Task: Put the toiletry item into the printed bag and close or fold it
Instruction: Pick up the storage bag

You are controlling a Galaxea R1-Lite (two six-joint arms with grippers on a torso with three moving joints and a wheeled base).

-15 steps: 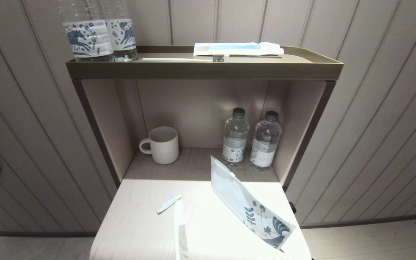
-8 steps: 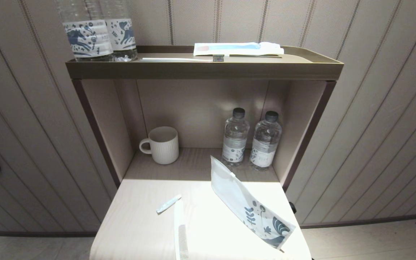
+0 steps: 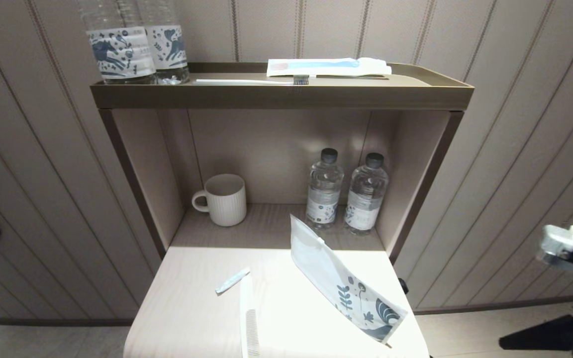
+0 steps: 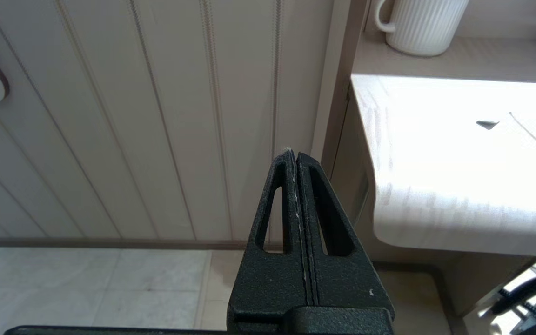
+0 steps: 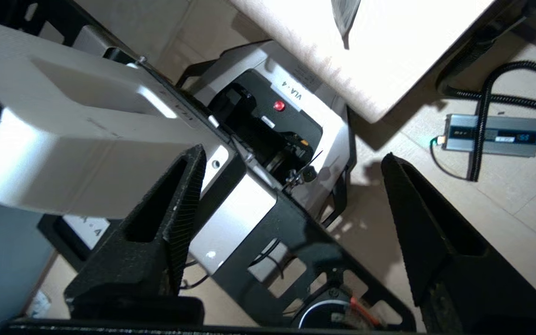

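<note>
The right arm has come into view at the far right, its claw (image 5: 291, 186) open and empty; the left claw (image 4: 296, 160) is closed. A low approach could knock the bag (image 3: 341, 281) off the worktop (image 3: 192, 308).

Seen from the robot's head, the camera looks forward and down onto a pale table (image 3: 192, 308) set against a striped wall, with an open shelf unit (image 3: 281, 97) rising behind it. The left wrist camera sits low beside the table, close behind the left gripper (image 4: 294, 156), facing the wall panelling and the table's near corner (image 4: 435, 177); it shares the white ribbed mug (image 4: 419, 23) (image 3: 224, 200) with the head view. The right wrist camera looks steeply down past the right gripper (image 5: 291, 158) onto the robot's own base and the floor, catching the table's edge (image 5: 379, 60).
</note>
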